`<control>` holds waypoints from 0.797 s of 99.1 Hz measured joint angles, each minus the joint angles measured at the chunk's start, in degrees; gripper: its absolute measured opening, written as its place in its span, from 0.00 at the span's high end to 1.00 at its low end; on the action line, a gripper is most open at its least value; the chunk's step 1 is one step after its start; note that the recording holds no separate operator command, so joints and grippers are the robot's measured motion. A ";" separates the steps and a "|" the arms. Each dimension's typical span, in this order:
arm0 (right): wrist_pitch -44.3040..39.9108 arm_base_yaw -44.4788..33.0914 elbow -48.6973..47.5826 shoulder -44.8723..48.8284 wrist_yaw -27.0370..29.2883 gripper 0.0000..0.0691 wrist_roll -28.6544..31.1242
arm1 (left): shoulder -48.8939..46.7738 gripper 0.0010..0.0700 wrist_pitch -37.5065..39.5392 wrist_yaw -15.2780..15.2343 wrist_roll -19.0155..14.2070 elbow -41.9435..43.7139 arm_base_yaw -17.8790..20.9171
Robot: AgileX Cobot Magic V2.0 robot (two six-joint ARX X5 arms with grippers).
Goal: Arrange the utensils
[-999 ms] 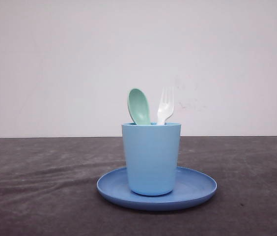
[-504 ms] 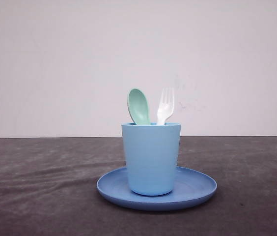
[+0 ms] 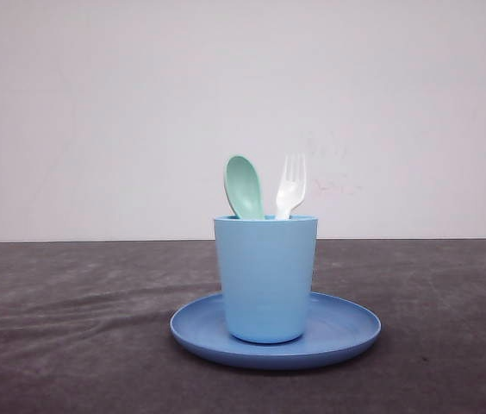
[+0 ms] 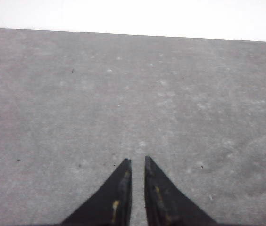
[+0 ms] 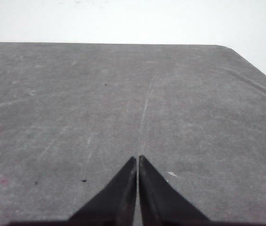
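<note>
Front view gives you the whole arrangement: a light blue cup (image 3: 265, 278) stands upright on a round blue plate (image 3: 346, 332), roughly at the plate's middle, and the plate lies flat on the dark grey table (image 3: 71, 345) in front of a plain pale wall (image 3: 96, 112). Both utensils are in the cup, heads up above its rim. You can see the mint-green spoon (image 3: 244, 186) on the left side, its bowl tilted slightly, and the white fork (image 3: 290, 187) just beside it on the right, tines pointing up; their handles are hidden inside the cup, so you cannot tell how they rest at the bottom. From the left wrist view, your left gripper (image 4: 137, 161) hangs over bare grey tabletop with its two dark fingers drawn almost together, a narrow slit between the tips and nothing between them. From the right wrist view, your right gripper (image 5: 137, 158) is likewise above bare tabletop near a rounded table corner, its fingers pressed together to a hairline gap, holding nothing. Small dark specks and faint scratches mark the surface under both grippers.
</note>
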 joint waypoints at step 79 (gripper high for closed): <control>0.46 0.00 -0.02 0.00 -0.20 0.99 -0.24 | 0.00 0.98 0.00 0.00 0.00 0.00 0.00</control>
